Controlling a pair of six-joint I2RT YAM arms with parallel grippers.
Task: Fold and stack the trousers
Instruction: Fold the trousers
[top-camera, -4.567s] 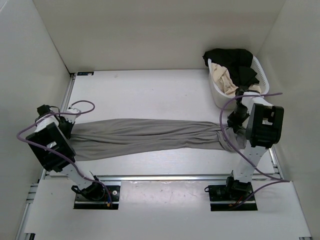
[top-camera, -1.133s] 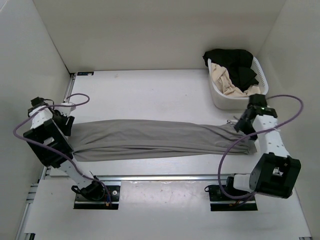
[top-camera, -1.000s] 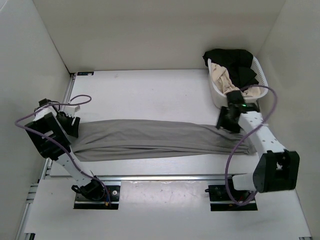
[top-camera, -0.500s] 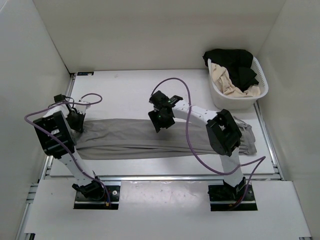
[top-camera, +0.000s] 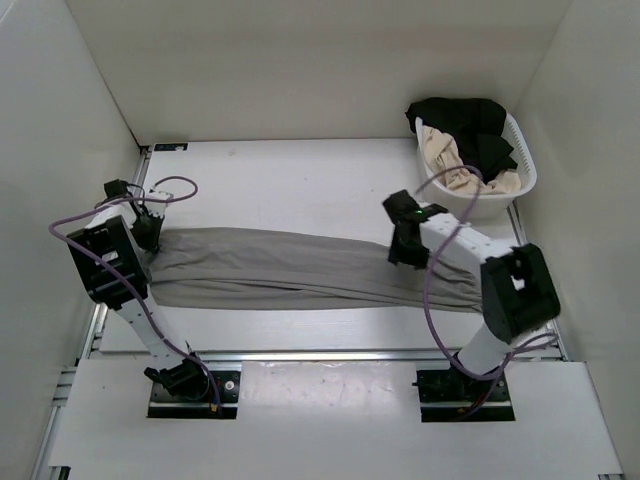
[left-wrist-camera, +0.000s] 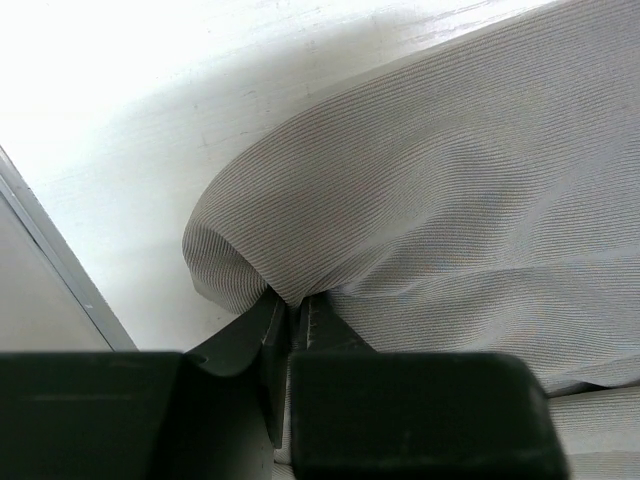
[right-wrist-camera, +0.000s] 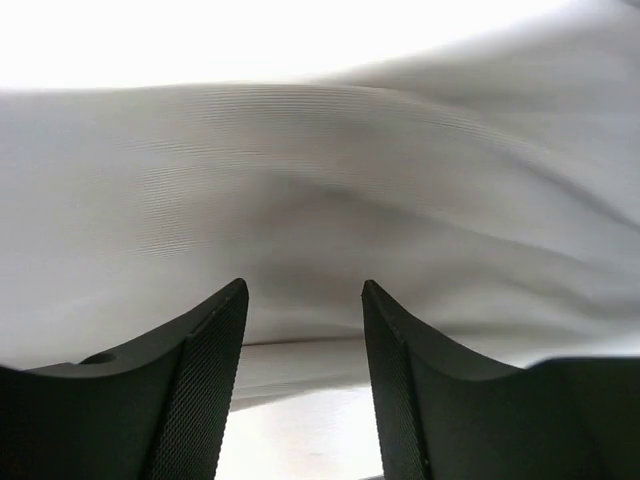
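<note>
The taupe-grey trousers lie stretched across the table from left to right. My left gripper is at their left end. In the left wrist view it is shut on a pinched fold of the trousers. My right gripper hovers over the right part of the trousers. In the right wrist view it is open and empty, with the grey fabric just ahead of the fingertips.
A white basket stands at the back right with a black garment and a beige-cream garment in it. White walls enclose the table. A metal rail runs along the front edge.
My right gripper has moved right along the trousers from the middle towards their right part. The left gripper has shifted slightly back, still shut on the left end.
</note>
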